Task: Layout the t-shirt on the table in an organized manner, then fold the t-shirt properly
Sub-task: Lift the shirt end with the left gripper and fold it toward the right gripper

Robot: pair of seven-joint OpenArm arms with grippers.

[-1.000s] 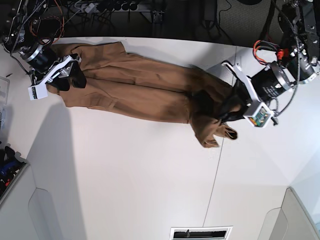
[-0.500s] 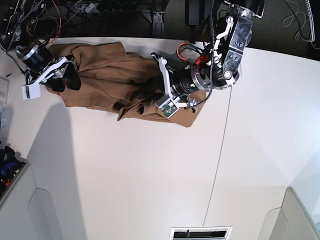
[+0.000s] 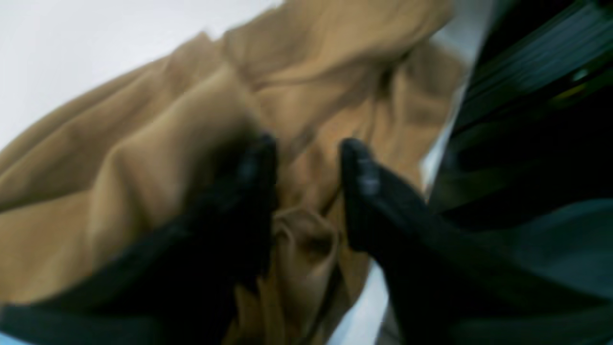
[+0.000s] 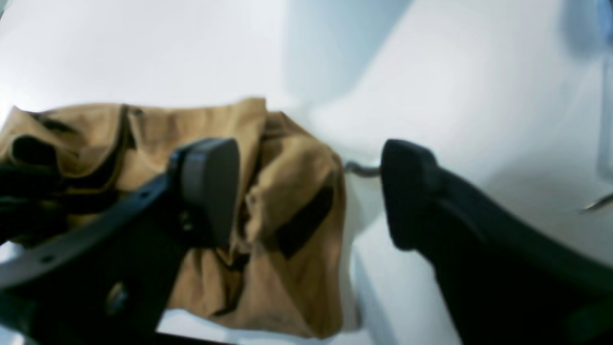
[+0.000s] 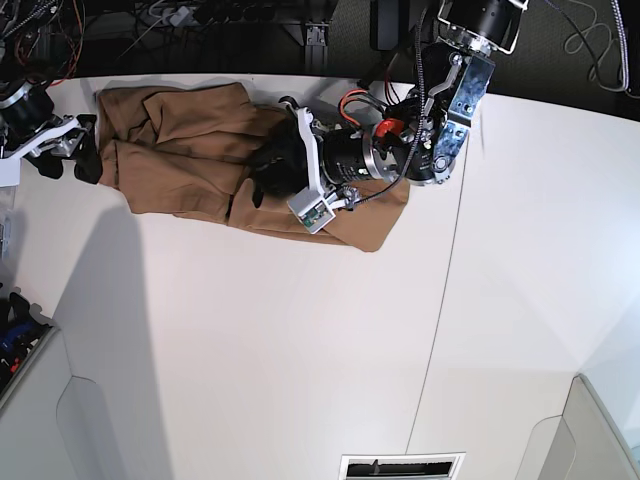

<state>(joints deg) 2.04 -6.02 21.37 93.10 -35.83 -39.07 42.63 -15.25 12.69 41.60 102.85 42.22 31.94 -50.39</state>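
Note:
The tan-brown t-shirt (image 5: 180, 150) lies bunched in a long strip at the back left of the white table (image 5: 300, 350), its right end doubled over to the left. My left gripper (image 5: 262, 175) hangs over the strip's middle. In the left wrist view the left gripper (image 3: 309, 153) stands open, with a rumpled fold of the t-shirt (image 3: 143, 167) lying between and under the black fingers (image 3: 261, 158). My right gripper (image 5: 70, 162) is just off the shirt's left end. Seen from the right wrist, the right gripper (image 4: 309, 187) is open wide and holds nothing, with the t-shirt (image 4: 143, 124) lying on the table beyond it.
A thin dark seam (image 5: 440, 330) runs across the table to the right of the shirt. A bin with small items (image 5: 15, 340) sits at the left edge, and a vent (image 5: 400, 465) at the front. Cables and frame parts (image 5: 230, 20) line the back edge.
The left arm swept left, carrying the shirt's right end over the rest, and its jaws have opened. The right gripper opened wider and drew back off the shirt's left end.

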